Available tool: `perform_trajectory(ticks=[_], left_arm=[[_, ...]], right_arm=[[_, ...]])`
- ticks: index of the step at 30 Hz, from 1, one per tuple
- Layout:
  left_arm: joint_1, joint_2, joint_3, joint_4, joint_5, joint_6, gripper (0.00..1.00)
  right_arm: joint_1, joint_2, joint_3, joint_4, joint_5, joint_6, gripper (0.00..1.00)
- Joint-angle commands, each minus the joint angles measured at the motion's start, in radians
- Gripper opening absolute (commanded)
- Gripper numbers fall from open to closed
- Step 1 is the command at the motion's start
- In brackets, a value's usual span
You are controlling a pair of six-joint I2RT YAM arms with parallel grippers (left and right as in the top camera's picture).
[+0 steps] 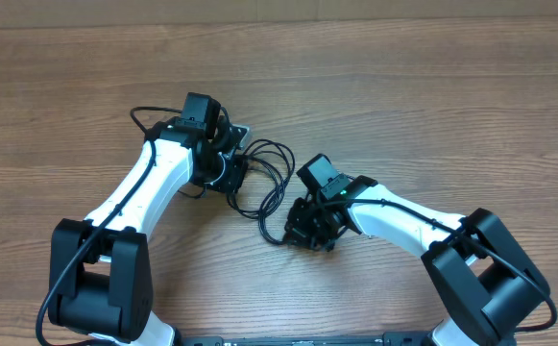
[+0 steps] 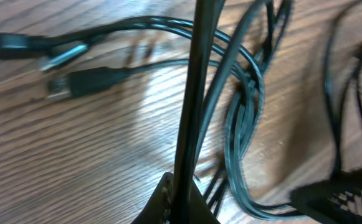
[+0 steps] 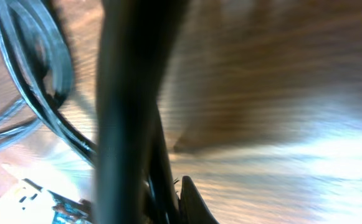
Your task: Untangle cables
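Note:
The cables (image 1: 271, 175) are thin black cords lying in a tangled bunch on the wooden table between the two arms. My left gripper (image 1: 229, 165) is at the bunch's left side. In the left wrist view it (image 2: 184, 202) is shut on one cable (image 2: 196, 81) that runs taut up from the jaws. Two plug tips (image 2: 75, 83) lie to the left and looped cords (image 2: 243, 124) to the right. My right gripper (image 1: 307, 231) is at the bunch's lower right. Seen from the right wrist, a blurred black cable (image 3: 131, 74) is pinched beside one fingertip (image 3: 193, 202).
The wooden table (image 1: 432, 106) stretches to all sides of the bunch. A cord loop (image 1: 144, 117) sticks out behind the left arm. More looped cords (image 3: 37, 62) and a white part (image 3: 31, 199) show at the left of the right wrist view.

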State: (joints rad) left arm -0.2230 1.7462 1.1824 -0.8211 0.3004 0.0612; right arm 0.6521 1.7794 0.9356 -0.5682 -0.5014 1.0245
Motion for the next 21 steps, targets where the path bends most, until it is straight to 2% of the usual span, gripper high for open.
perform_trajectory(ticks=[1,5,8,9,13,19,21], left_arm=[[0.0,0.0,-0.003,0.017,-0.052,-0.07,0.04],[0.0,0.0,-0.003,0.039,-0.048,-0.069,0.04],[0.0,0.0,-0.003,0.06,-0.048,-0.069,0.04],[0.0,0.0,-0.003,0.068,-0.048,-0.069,0.04],[0.0,0.0,-0.003,0.104,-0.047,-0.072,0.04],[0.0,0.0,-0.003,0.127,-0.049,-0.095,0.04],[0.0,0.0,-0.009,0.13,-0.05,-0.094,0.04]], right_arm=[[-0.018,-0.053,0.047,-0.055,-0.016,-0.124,0.05],[-0.019,-0.104,0.086,-0.138,-0.017,-0.274,0.22],[-0.02,-0.12,0.104,-0.18,-0.019,-0.353,0.55],[-0.02,-0.122,0.11,-0.188,-0.039,-0.379,0.63],[-0.02,-0.122,0.137,-0.189,-0.145,-0.455,0.76],[-0.021,-0.122,0.222,-0.19,-0.107,-0.507,0.77],[-0.021,-0.122,0.249,-0.186,-0.042,-0.507,0.8]])
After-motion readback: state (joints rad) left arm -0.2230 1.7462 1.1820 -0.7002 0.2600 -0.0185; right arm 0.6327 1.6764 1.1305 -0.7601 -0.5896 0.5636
